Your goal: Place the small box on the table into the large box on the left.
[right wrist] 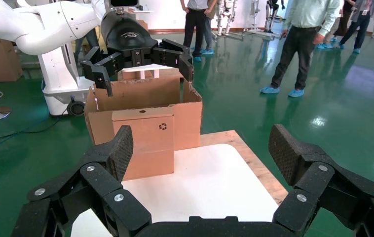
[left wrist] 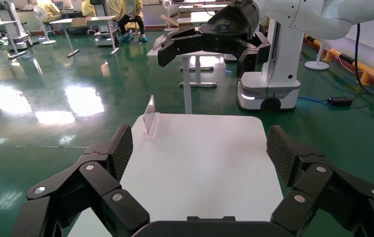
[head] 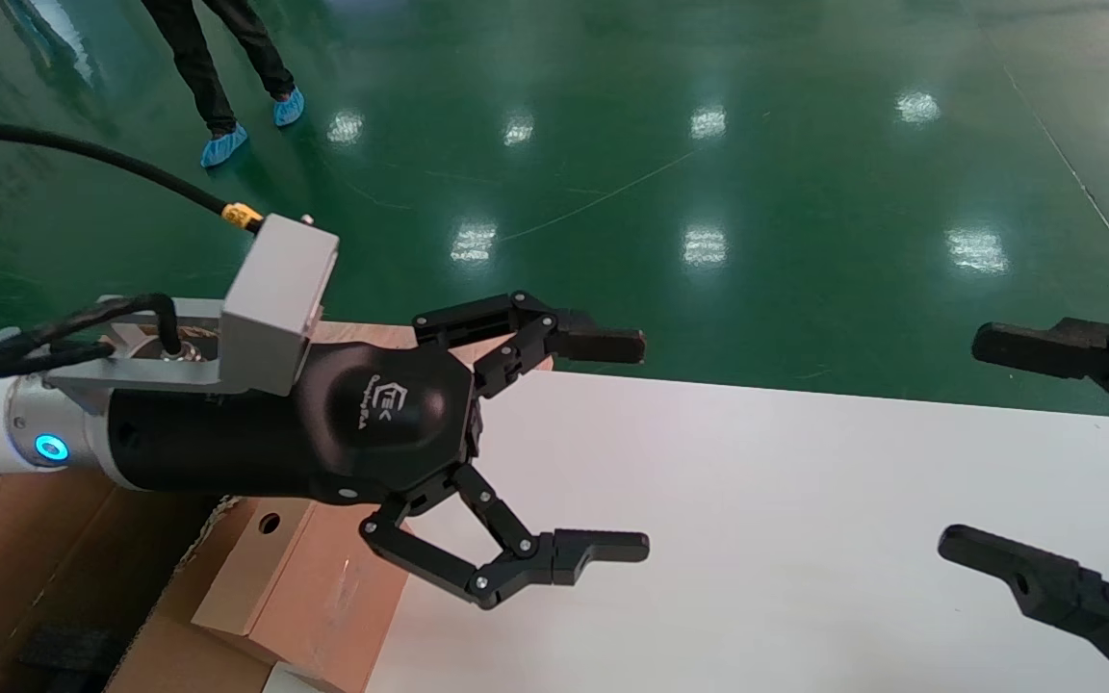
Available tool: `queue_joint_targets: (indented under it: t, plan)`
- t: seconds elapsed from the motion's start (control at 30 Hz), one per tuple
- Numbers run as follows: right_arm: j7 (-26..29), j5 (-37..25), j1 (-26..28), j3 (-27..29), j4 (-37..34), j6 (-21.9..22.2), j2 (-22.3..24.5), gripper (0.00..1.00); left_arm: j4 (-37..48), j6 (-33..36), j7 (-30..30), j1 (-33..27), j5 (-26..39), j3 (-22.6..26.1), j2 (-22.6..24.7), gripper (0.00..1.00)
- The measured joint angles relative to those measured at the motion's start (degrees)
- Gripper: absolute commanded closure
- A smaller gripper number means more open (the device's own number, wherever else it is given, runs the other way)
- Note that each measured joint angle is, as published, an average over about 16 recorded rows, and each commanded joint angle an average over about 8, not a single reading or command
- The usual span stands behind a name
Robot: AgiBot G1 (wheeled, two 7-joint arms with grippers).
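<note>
The small box point(head: 323, 597) is pinkish-brown with a round hole in its paler top side. It stands on edge at the left end of the white table point(head: 757, 529), against the wall of the large box point(head: 25, 568). In the right wrist view the small box point(right wrist: 143, 143) shows its recycling mark, with the large box point(right wrist: 187, 116) behind it. My left gripper point(head: 627, 445) is open and empty, hovering above the small box and the table's left end. It also shows in the right wrist view point(right wrist: 140, 59). My right gripper point(head: 978, 443) is open and empty over the table's right side.
A bare wooden board point(right wrist: 254, 165) sticks out under the table's far edge. A clear acrylic stand point(left wrist: 149, 116) sits at the table's right end. Black foam point(head: 54, 654) lies inside the large box. A person's legs point(head: 227, 77) stand on the green floor beyond.
</note>
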Motion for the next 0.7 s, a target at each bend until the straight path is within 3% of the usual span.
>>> queue_joint_targets:
  t: [0.47,0.53,0.7]
  plan:
    - [0.0,0.0,0.0,0.0,0.0,0.0,0.0,0.00,0.0,0.0,0.0,0.0,0.0,0.0,0.0,0.00]
    - [0.0,0.0,0.0,0.0,0.0,0.0,0.0,0.14,0.0,0.0,0.0,0.0,0.0,0.0,0.0,0.00]
    - [0.0,0.0,0.0,0.0,0.0,0.0,0.0,0.76,0.0,0.0,0.0,0.0,0.0,0.0,0.0,0.00]
